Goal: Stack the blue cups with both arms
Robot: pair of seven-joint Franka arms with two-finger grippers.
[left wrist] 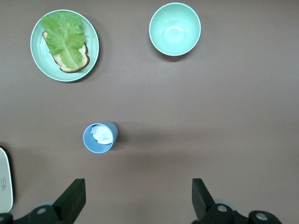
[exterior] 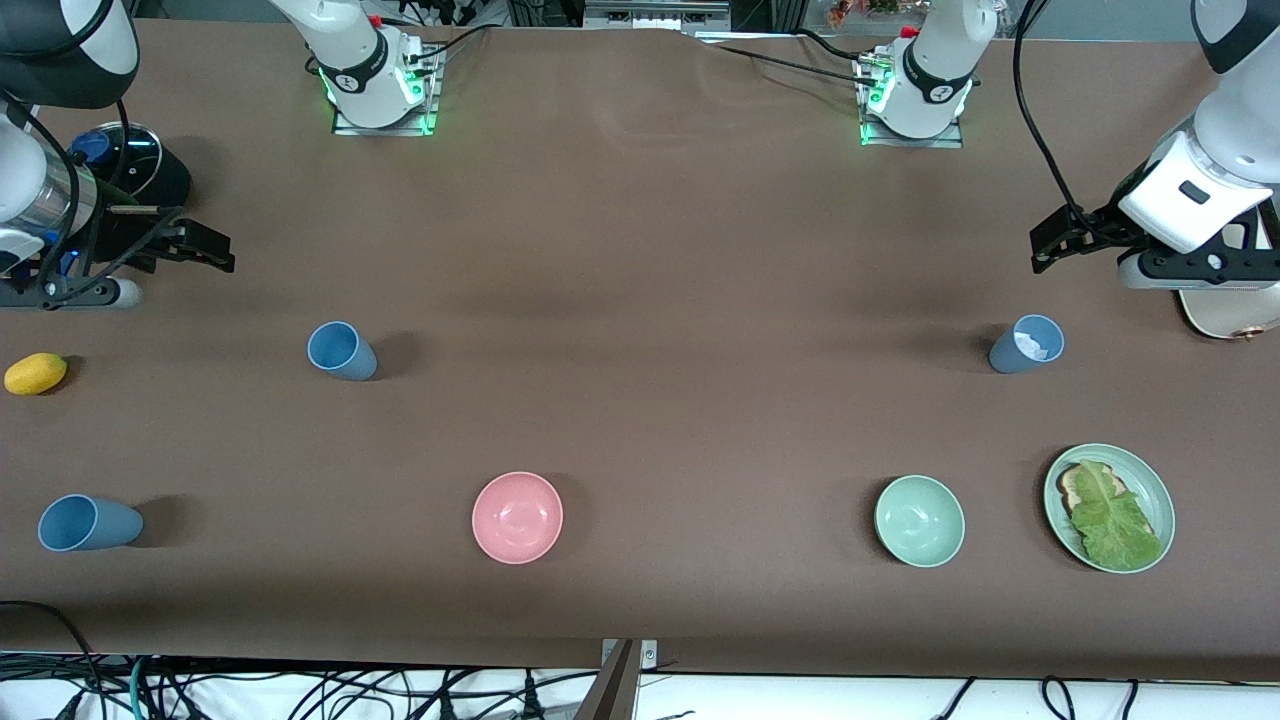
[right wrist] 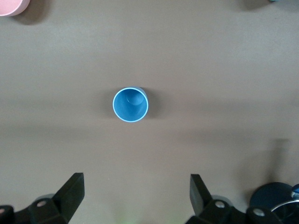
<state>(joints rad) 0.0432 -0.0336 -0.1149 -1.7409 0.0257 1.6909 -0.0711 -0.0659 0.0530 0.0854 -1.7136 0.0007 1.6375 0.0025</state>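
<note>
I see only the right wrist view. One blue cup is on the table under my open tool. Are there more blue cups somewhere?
Observer: Yes, two more. The second cup is nearer to the front camera than your cup, toward the right arm's end.
Operator: Where is the third one?
Observer: The third cup is toward the left arm's end, with a white scrap inside.
Operator: Does the left tool hold anything?
Observer: No. The left tool hangs open and empty over the table beside the third cup.
</note>
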